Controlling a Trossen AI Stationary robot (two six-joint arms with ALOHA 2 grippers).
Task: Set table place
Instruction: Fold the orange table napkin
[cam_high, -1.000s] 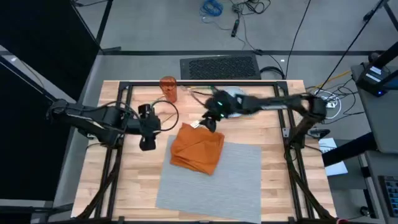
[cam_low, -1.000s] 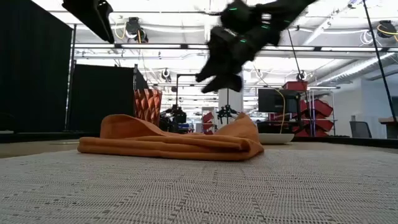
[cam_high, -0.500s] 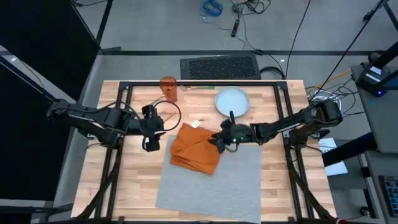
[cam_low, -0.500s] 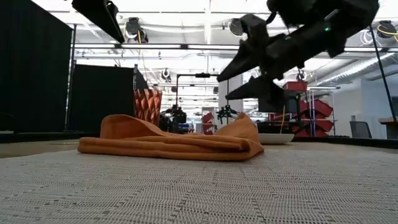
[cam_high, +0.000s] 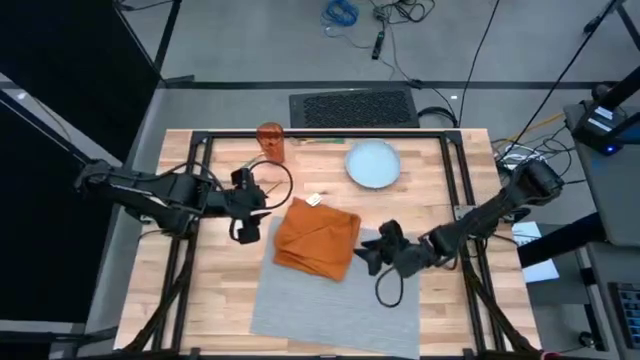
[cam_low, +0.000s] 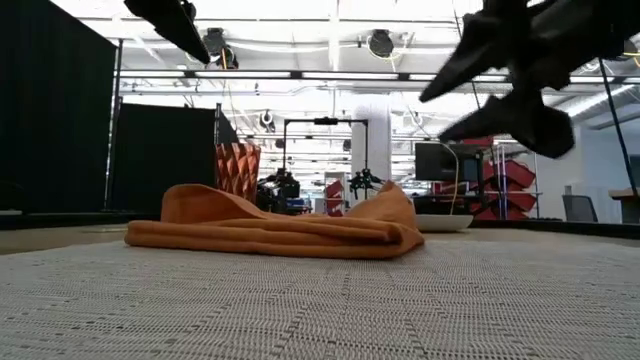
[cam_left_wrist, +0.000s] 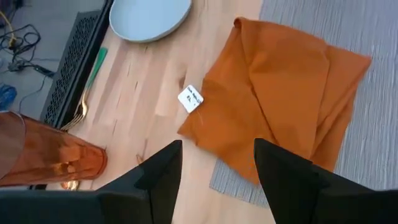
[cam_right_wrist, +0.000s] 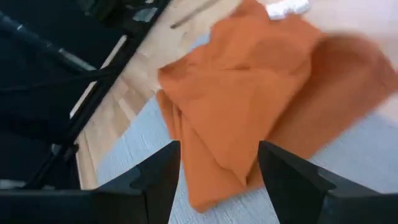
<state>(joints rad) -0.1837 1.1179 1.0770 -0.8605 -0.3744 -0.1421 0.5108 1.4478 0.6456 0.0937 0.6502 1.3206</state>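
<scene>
The flat grey rectangular woven placemat (cam_high: 340, 285) lies on the near-centre part of the light wooden butcher-block table (cam_high: 200, 290), its weave filling the foreground in the low view. The right gripper (cam_high: 372, 252) hangs over the mat's right-hand far portion, just beside the napkin; fingers wide apart, holding nothing, seen as two spread dark prongs in the low view and in the right wrist view w/ orange cloth showing between them. The crumpled, folded orange cloth napkin (cam_high: 316, 238) sits on the mat's far left corner, partly hanging over onto bare wood; a small white tag (cam_left_wrist: 190, 98) sticks out at its far edge. The left gripper (cam_high: 244, 231) hovers over bare wood just left of the napkin, near the mat's far left corner; fingers apart, empty, per the left wrist view. Farther back, a round pale blue-white plate (cam_high: 373, 164) rests on the wood, well apart from the mat, right of centre. An orange faceted translucent cup (cam_high: 271, 143) stands upright at the far edge, left of the plate. Btw. cup and plate, along the far edge, lies a gold fork w/ green handle (cam_left_wrist: 87, 87), only clear in the left wrist view.
</scene>
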